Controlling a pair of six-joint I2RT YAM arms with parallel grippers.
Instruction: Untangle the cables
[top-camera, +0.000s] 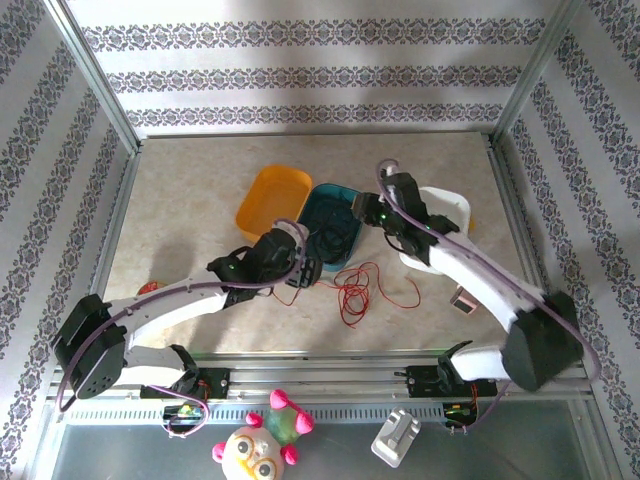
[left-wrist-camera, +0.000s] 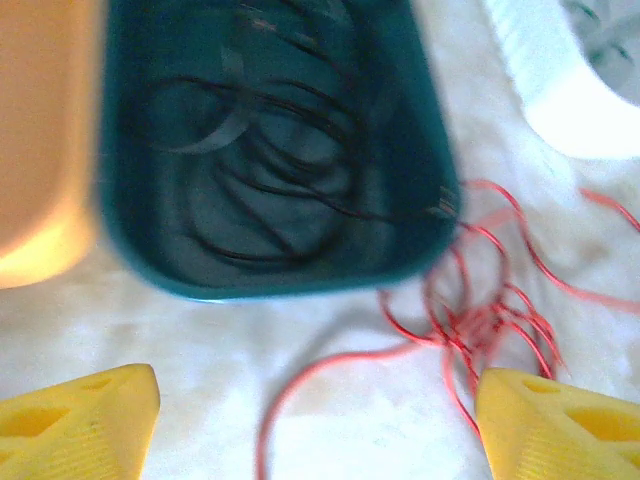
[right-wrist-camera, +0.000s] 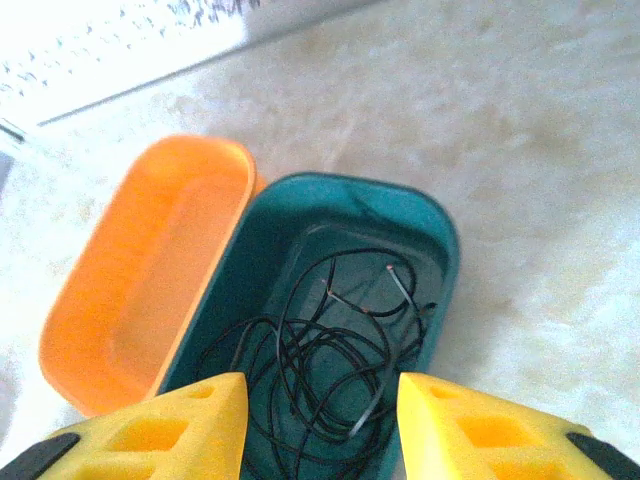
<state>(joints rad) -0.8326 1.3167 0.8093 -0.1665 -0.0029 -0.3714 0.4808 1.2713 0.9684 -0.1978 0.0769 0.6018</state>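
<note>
- Yellow fingers frame the left wrist view: the left gripper (left-wrist-camera: 315, 388) is spread wide with nothing between its jaws. It hovers low over the desk (left-wrist-camera: 200, 340), just short of the teal bin (left-wrist-camera: 270, 150).
- From above, the left arm (top-camera: 170, 300) stretches low and long from its base at the near left toward mid-desk. Its wrist sits at the teal bin's near end.
- Over on the other side, the right arm (top-camera: 480, 275) reaches in from the near right and crosses above the white bin (top-camera: 458, 208), wrist tipped down.
- The right gripper (right-wrist-camera: 320, 390) hangs above the teal bin, jaws parted a moderate way and clamping nothing; the bin's inside shows through the gap.
- Surface: a pale beige, marbled desk, boxed in by a metal frame (top-camera: 95, 75). Striped floral wallpaper (top-camera: 300, 75) covers the walls behind and on both sides.
- Three bins sit in a row at mid-desk. The orange bin (top-camera: 272, 200) is on the left, bare inside, its rim meeting the teal one.
- The white bin is on the right, partly under the arm, and its contents are too blurred to tell.
- The black cable (right-wrist-camera: 330, 350) lies in loose, overlapping loops on the teal bin's floor.
- The red cable (top-camera: 365, 290) lies tangled on the bare desk between the two arms, just near of the teal bin. Its loops come close to the left gripper's right finger.
</note>
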